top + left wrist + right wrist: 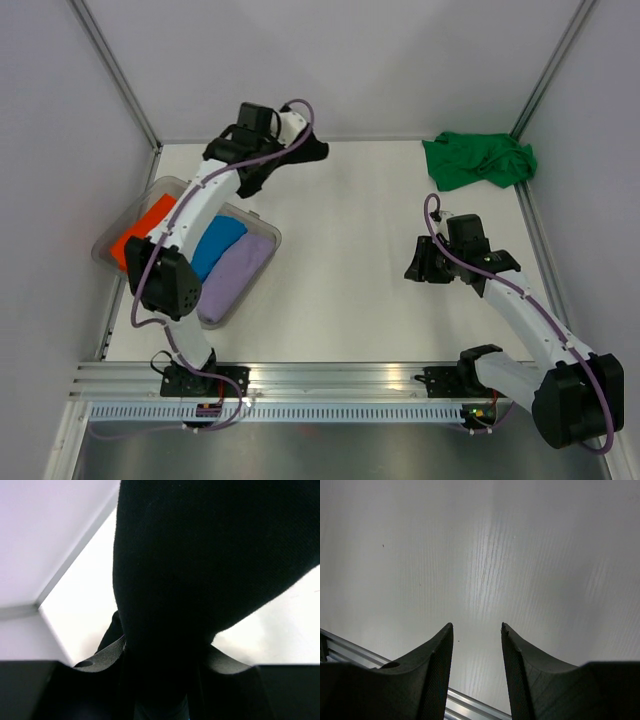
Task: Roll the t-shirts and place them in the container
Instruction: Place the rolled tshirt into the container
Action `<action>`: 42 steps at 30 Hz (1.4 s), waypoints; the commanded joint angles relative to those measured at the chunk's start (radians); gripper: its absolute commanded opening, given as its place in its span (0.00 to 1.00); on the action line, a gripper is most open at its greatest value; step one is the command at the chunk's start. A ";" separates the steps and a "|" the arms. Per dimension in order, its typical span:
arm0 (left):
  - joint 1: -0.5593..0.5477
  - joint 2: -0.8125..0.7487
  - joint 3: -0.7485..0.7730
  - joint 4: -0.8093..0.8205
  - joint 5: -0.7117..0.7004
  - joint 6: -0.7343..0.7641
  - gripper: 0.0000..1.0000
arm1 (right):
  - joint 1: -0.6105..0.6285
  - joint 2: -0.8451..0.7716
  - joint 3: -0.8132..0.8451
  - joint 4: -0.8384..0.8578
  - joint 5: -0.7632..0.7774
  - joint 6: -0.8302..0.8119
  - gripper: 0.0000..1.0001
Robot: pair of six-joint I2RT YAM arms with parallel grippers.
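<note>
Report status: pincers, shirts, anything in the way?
Left pincer shut on black t-shirt, back left. Right pincer open, empty. Green t-shirt crumpled, far right corner. Bin of rolled cloths at left, nothing blocking.

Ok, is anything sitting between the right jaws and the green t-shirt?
Nothing visible. Only bare table lies between the open right jaws and the green t-shirt, which is crumpled in the far right corner.
</note>
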 commanded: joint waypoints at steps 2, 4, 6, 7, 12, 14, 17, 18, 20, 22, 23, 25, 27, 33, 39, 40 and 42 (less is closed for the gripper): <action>0.205 -0.164 0.003 -0.045 -0.093 0.088 0.02 | -0.004 0.023 -0.002 0.039 -0.001 -0.018 0.49; 0.281 -0.229 -0.055 -0.046 -0.098 0.109 0.02 | -0.005 0.036 0.001 0.050 -0.006 -0.018 0.49; 0.390 -0.282 -0.118 -0.042 -0.105 0.150 0.02 | -0.004 0.043 -0.002 0.059 -0.009 -0.015 0.49; 0.422 -0.295 -0.139 -0.041 -0.108 0.165 0.02 | -0.005 0.043 -0.004 0.063 -0.011 -0.015 0.49; 0.640 -0.344 -0.317 0.037 -0.102 0.221 0.02 | -0.005 0.045 -0.034 0.088 -0.018 -0.008 0.49; 0.671 -0.349 -0.417 0.077 -0.104 0.233 0.02 | -0.005 0.048 -0.037 0.088 -0.018 -0.010 0.49; 0.679 -0.341 -0.504 0.134 -0.090 0.234 0.02 | -0.005 0.049 -0.036 0.080 -0.017 -0.021 0.49; 0.679 -0.326 -0.517 0.135 -0.075 0.219 0.02 | -0.005 0.048 -0.036 0.079 -0.012 -0.024 0.49; 0.679 -0.300 -0.541 0.140 -0.078 0.205 0.02 | -0.005 0.045 -0.036 0.073 -0.012 -0.025 0.49; 0.677 -0.277 -0.566 0.140 -0.093 0.185 0.02 | -0.005 0.040 -0.037 0.067 -0.007 -0.027 0.49; 0.679 -0.277 -0.578 0.139 -0.087 0.178 0.02 | -0.005 0.036 -0.037 0.062 -0.004 -0.027 0.49; 0.679 -0.298 -0.621 0.139 -0.046 0.167 0.02 | -0.005 0.030 -0.045 0.062 0.003 -0.025 0.49; 0.679 -0.310 -0.647 0.137 -0.019 0.164 0.04 | -0.005 0.017 -0.054 0.065 0.006 -0.022 0.49; 0.680 -0.307 -0.738 0.119 0.074 0.141 0.21 | -0.005 0.039 -0.047 0.076 0.003 -0.027 0.49; 0.692 -0.293 -0.709 0.071 0.120 0.101 0.47 | -0.005 0.048 -0.034 0.057 0.006 -0.045 0.49; 0.694 -0.290 -0.701 0.059 0.122 0.095 0.53 | -0.005 0.045 -0.037 0.057 0.006 -0.047 0.50; 0.706 -0.295 -0.675 0.015 0.129 0.075 0.62 | -0.005 0.043 -0.039 0.059 0.006 -0.047 0.50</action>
